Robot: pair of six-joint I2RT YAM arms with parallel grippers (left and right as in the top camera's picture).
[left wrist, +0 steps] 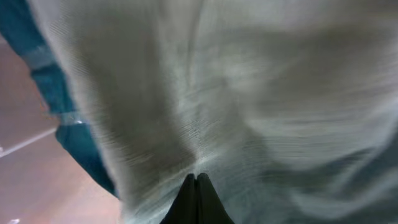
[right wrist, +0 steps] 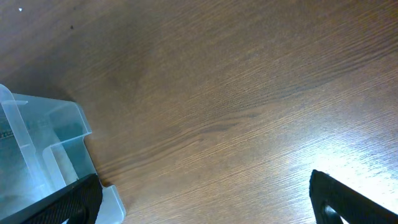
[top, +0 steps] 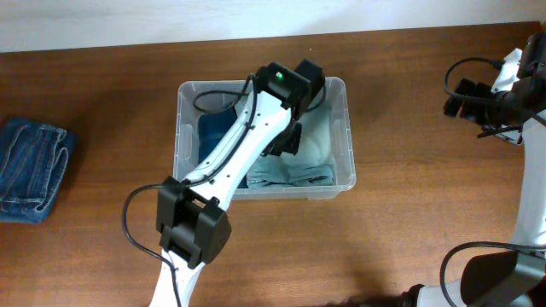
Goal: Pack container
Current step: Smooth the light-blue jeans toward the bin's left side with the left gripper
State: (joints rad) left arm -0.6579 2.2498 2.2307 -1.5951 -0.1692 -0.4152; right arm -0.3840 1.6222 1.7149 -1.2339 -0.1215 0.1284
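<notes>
The clear plastic container (top: 181, 128) stands mid-table in the overhead view. Inside lie a dark blue garment (top: 213, 136) on the left and a pale grey-green garment (top: 320, 145) on the right. My left gripper (top: 290, 136) reaches down into the container. In the left wrist view its fingers (left wrist: 196, 177) are shut, with creases of the pale garment (left wrist: 261, 93) running into the tips; the blue garment (left wrist: 74, 137) shows at the left. My right gripper (top: 465, 98) hovers open and empty at the far right; its view (right wrist: 205, 199) shows the container's corner (right wrist: 37, 137).
A folded pair of blue jeans (top: 30, 170) lies at the table's far left edge. The wooden table (top: 409, 213) shows around the container. The right arm's base (top: 495, 273) stands at the front right.
</notes>
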